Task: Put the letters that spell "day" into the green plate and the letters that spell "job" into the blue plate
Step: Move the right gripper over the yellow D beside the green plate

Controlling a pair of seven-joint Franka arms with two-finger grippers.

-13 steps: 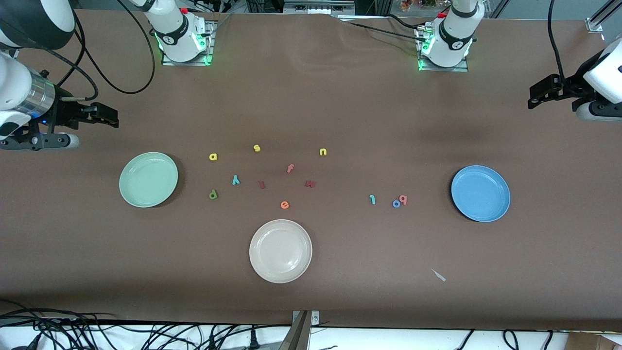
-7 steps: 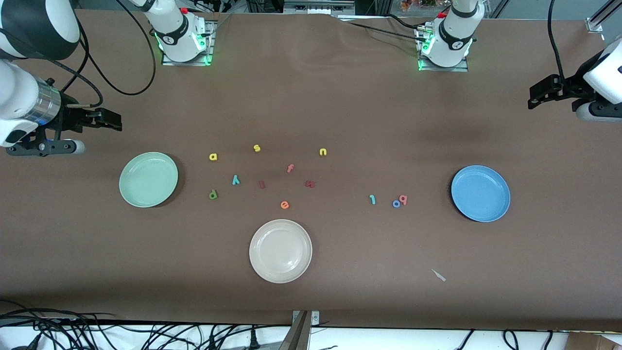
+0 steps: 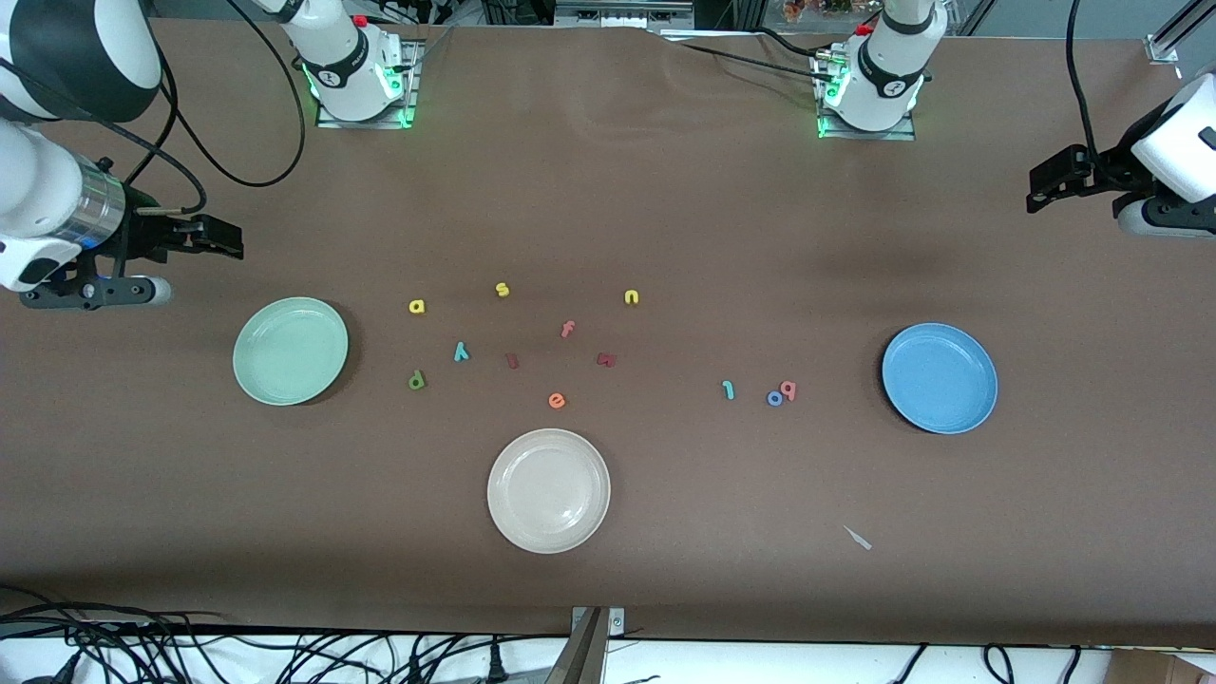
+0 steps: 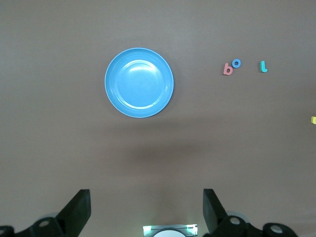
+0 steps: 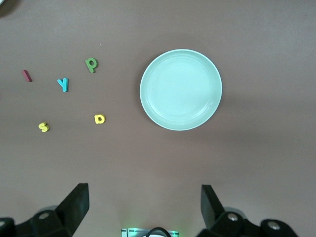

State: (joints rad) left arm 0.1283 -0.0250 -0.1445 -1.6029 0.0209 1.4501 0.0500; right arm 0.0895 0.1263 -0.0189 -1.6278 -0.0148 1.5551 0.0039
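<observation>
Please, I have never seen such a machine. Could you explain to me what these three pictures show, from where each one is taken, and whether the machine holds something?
These are two robot arms at a brown table. The wide picture comes from a high camera facing them. The other two come from cameras on the arms' wrists, looking down past their own fingers. The right gripper hangs over the table near the green plate; the left gripper hangs near the blue plate. Both are open and hold nothing. Between the plates lie small foam letters, among them a yellow "a", a teal "y", a green "d", a teal "l", a blue "o" and a pinkish "b". A cream-white plate lies nearer the camera. All three plates are empty.
</observation>
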